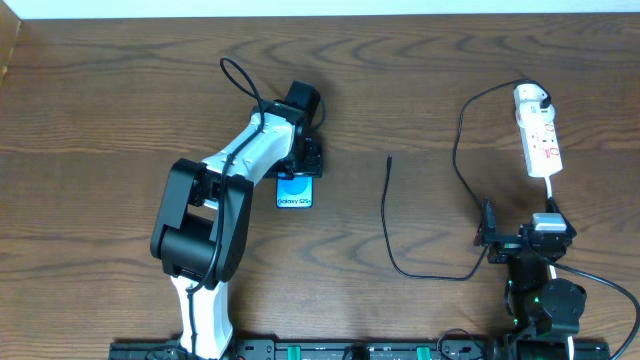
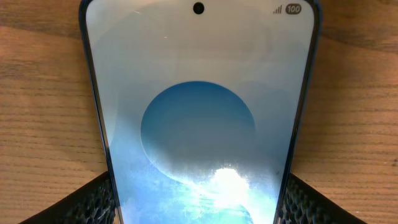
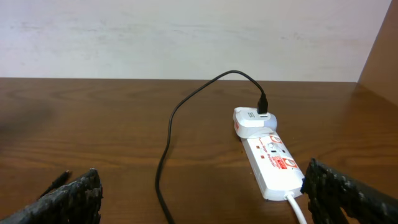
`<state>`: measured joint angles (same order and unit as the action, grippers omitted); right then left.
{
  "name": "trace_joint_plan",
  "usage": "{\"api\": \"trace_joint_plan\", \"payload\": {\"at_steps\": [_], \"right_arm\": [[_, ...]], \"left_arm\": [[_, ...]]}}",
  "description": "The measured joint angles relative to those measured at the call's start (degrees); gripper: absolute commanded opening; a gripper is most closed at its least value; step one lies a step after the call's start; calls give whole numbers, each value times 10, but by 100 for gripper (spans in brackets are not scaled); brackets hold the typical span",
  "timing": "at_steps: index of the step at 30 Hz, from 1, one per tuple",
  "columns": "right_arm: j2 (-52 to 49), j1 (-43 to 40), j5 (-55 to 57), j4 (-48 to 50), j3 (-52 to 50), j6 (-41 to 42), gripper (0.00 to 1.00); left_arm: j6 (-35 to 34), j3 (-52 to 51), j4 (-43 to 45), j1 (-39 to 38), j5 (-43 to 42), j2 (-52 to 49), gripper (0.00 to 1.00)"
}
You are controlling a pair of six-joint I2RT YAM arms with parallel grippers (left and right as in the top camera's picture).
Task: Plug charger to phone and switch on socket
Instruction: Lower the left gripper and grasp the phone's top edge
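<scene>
The phone (image 1: pixel 295 192) lies flat on the wooden table with its light-blue screen up; it fills the left wrist view (image 2: pixel 199 124). My left gripper (image 1: pixel 300 160) straddles its far part, with a finger against each long edge (image 2: pixel 199 208). The charger's black cable (image 1: pixel 384 215) runs from its free plug tip (image 1: pixel 389 158) in a loop to the white adapter (image 1: pixel 531 97), which sits in the socket strip (image 1: pixel 542 142). The right wrist view shows the strip (image 3: pixel 270 158), the adapter (image 3: pixel 254 121) and the cable (image 3: pixel 168 149). My right gripper (image 1: pixel 520 228) is open and empty (image 3: pixel 202 171), near the strip's front end.
The strip's white cord (image 1: pixel 552 190) runs from its near end toward my right arm (image 3: pixel 297 208). A pale wall (image 3: pixel 186 37) borders the table's far edge. My left arm (image 1: pixel 215 210) stretches across the left half of the table.
</scene>
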<state>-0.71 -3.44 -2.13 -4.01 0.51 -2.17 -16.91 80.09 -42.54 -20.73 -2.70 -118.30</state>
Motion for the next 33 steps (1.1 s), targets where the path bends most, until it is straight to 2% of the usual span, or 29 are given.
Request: {"api": "trace_joint_plan", "payload": {"at_steps": [7,12,14,33], "right_arm": [[0,0,0,0,0,0,99],[0,0,0,0,0,0,99],[0,0,0,0,0,0,99],[0,0,0,0,0,0,99]], "left_arm": [[0,0,0,0,0,0,35],[0,0,0,0,0,0,13],[0,0,0,0,0,0,8],[0,0,0,0,0,0,8]]}}
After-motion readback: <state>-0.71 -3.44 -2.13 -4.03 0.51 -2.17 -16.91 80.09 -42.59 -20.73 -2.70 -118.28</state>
